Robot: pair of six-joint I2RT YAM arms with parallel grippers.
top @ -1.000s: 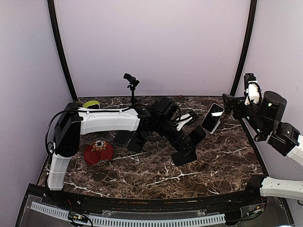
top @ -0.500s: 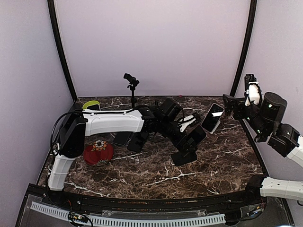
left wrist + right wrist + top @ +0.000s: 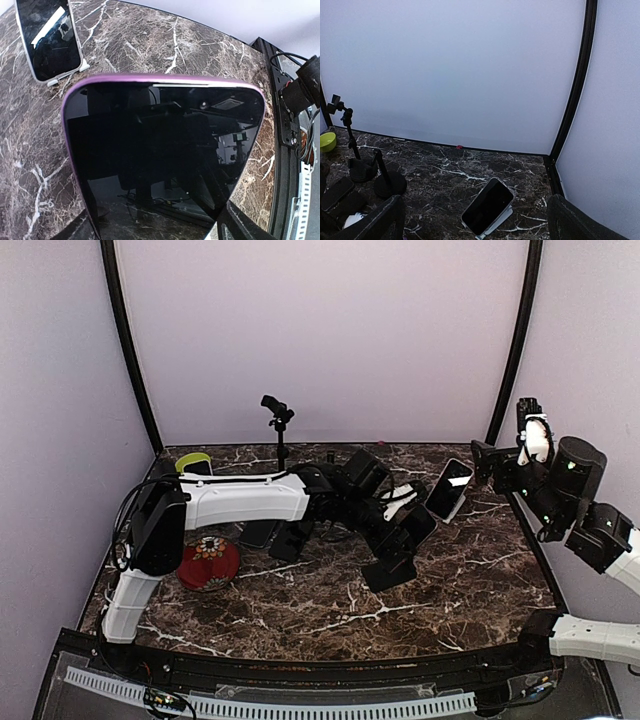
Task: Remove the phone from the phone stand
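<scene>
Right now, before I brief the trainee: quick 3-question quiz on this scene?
1. True or false: the right gripper holds a phone.
2. The phone filling the left wrist view has a case that is: A white, B purple, C green.
3. Fill in: the flower-patterned bowl is ___ in colour.
Key: 1 false, it is open and empty. 2 B. 3 red.

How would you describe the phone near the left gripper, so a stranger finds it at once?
On the marble table, near its middle, a phone leans on a black stand. Its rim is purple; the other propped phone has a white rim.
</scene>
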